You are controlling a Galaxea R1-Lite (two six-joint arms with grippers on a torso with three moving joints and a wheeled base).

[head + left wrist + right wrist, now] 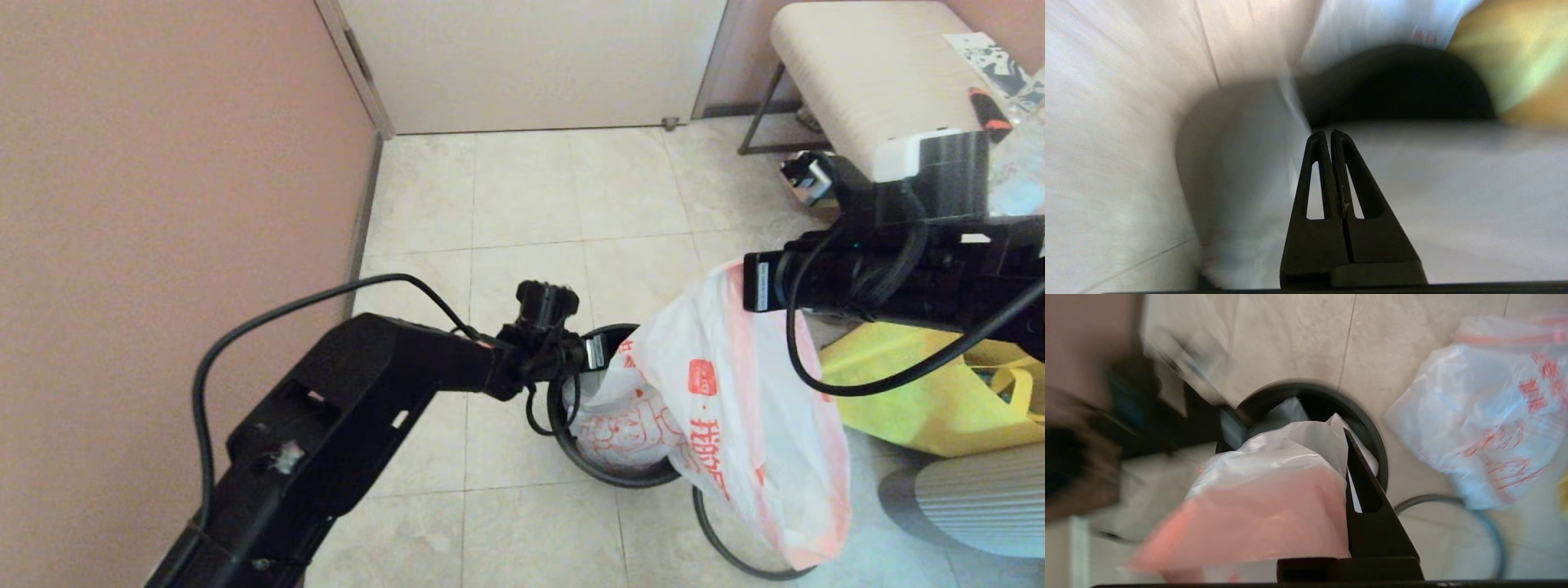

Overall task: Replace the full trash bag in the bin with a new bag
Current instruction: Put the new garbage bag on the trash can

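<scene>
Bin [571,457], small, round and black, stands on the tiled floor [522,204] at the lower middle of the head frame. The new bag [735,408], white with orange-red print and a pink edge band, hangs from the right end effector [755,282] at centre right; its lower part drapes over the bin's right side and its other end dips into the bin's mouth. In the right wrist view the right end effector [1349,457] is clenched on the bag's pink-edged top, directly above the bin [1367,428]. The left end effector [594,353] sits at the bin's upper-left rim, touching the white plastic there; its fingers [1319,171] are pressed together, and whether plastic is pinched between them I cannot tell. The thin dark grey hoop [727,547] lies on the floor just below and right of the bin, partly under the bag. The full trash bag [1482,428] lies on the floor beside the bin, apart from both end effectors. A yellow tote [914,392] rests at right.
</scene>
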